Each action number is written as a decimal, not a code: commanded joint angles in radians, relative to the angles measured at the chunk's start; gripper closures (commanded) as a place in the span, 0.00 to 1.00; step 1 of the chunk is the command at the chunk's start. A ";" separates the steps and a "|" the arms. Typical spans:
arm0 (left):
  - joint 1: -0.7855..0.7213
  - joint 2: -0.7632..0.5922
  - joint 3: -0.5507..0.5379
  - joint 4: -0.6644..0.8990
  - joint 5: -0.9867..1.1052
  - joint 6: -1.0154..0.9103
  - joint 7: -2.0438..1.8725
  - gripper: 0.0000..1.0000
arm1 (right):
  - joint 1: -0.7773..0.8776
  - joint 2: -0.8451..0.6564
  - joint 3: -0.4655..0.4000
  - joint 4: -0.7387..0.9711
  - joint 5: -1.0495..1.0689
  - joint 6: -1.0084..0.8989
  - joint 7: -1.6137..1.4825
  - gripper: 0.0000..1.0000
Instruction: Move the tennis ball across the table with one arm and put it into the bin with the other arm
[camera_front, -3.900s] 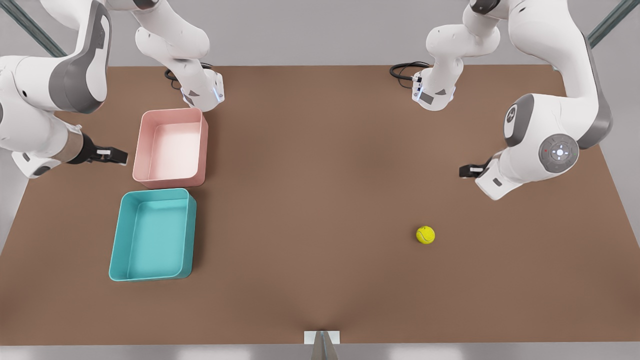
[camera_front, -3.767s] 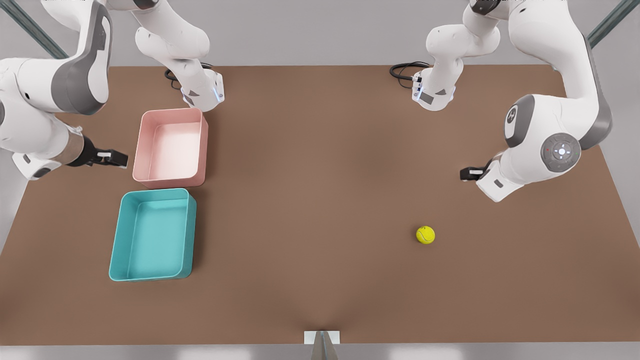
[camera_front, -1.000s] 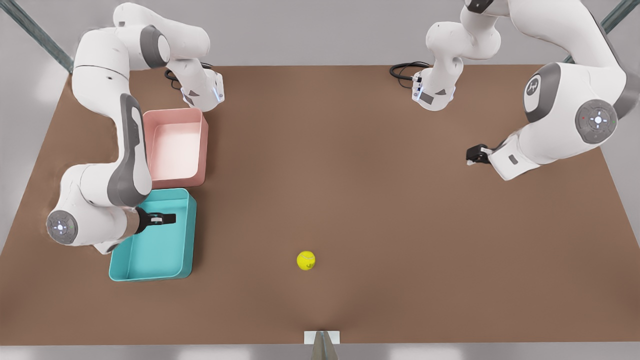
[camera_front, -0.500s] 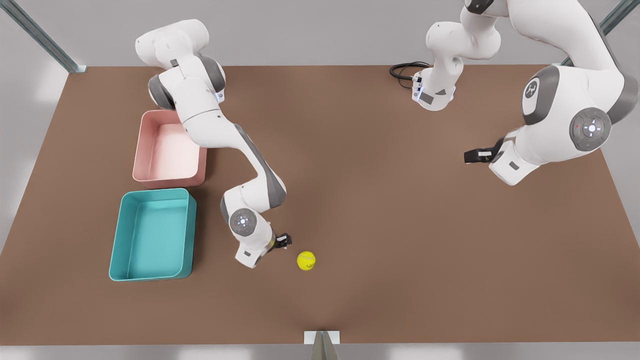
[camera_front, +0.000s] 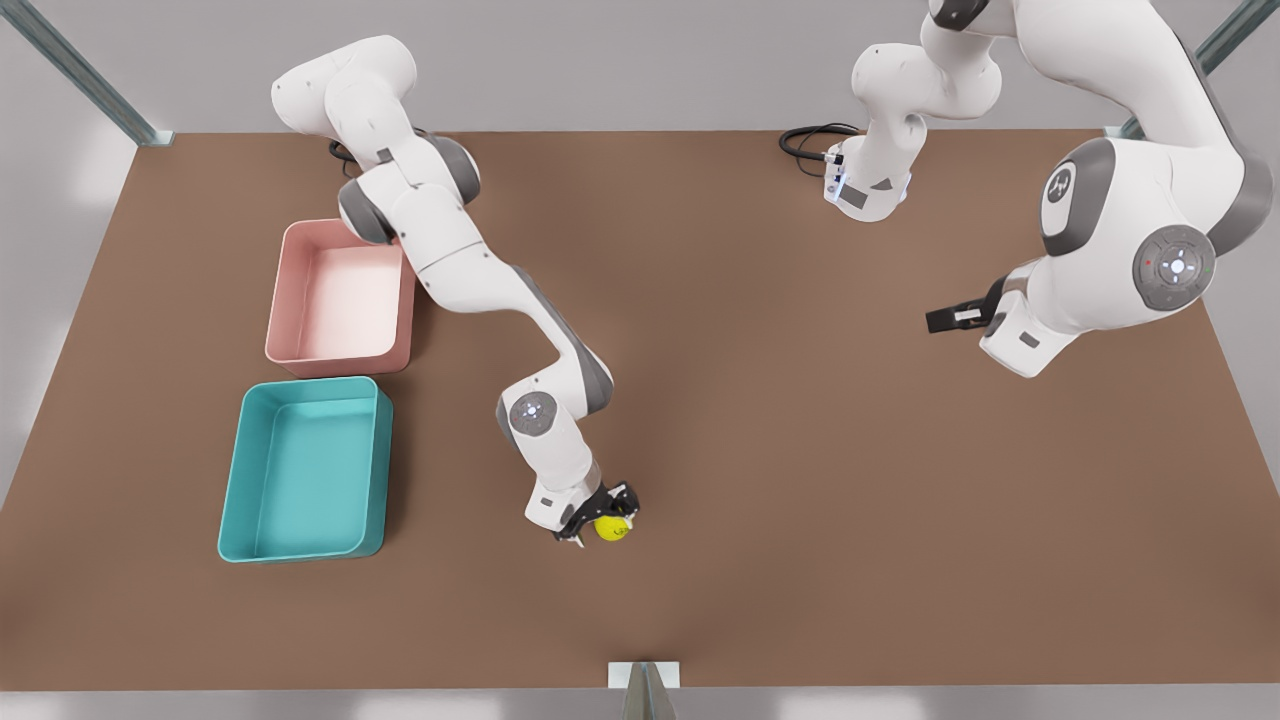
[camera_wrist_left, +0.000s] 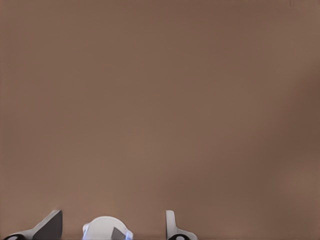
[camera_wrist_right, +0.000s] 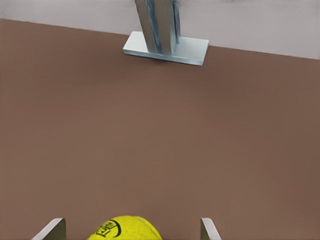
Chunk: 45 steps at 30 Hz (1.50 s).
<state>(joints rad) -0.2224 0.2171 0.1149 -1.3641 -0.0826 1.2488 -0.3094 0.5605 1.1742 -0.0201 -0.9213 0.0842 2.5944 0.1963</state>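
The yellow-green tennis ball (camera_front: 613, 528) rests on the brown table (camera_front: 800, 450) near the middle of its front edge. My right gripper (camera_front: 603, 514), on the arm at the front view's left, is lowered over it. In the right wrist view the ball (camera_wrist_right: 125, 230) lies between the fingers (camera_wrist_right: 54, 228), and the right gripper (camera_wrist_right: 132, 226) is open with a gap on each side. The teal bin (camera_front: 378, 470) stands at the front view's left. My left gripper (camera_front: 945, 320) hovers open at the front view's right and waits; the left gripper (camera_wrist_left: 110, 222) faces bare table.
A pink tray (camera_front: 405, 300) stands just behind the teal bin. The two arm bases (camera_front: 865, 190) and a black cable (camera_front: 805, 140) sit at the table's back edge. A metal post foot (camera_front: 643, 675) stands at the front edge, also as post foot (camera_wrist_right: 165, 47).
The arm at the front view's left swung further toward the ball and lowered its gripper around it. The ball stayed put over the last second. The other arm barely moved.
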 joint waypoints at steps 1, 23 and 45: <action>0.000 0.001 0.000 0.000 0.000 -0.003 -0.088 0.00 | 0.005 0.005 -0.001 0.001 0.002 0.093 0.028 0.00; 0.002 0.016 0.000 0.000 0.001 -0.003 -0.089 0.00 | 0.036 0.096 -0.020 -0.007 0.003 0.174 -0.009 0.41; 0.002 0.022 0.000 0.003 0.001 -0.003 -0.092 0.00 | -0.372 -0.550 -0.287 -0.643 0.019 -0.514 -0.857 0.39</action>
<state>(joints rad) -0.2209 0.2404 0.1149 -1.3611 -0.0818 1.2479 -0.3937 0.1920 0.6273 -0.2942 -1.5548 0.1078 2.2502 -0.1788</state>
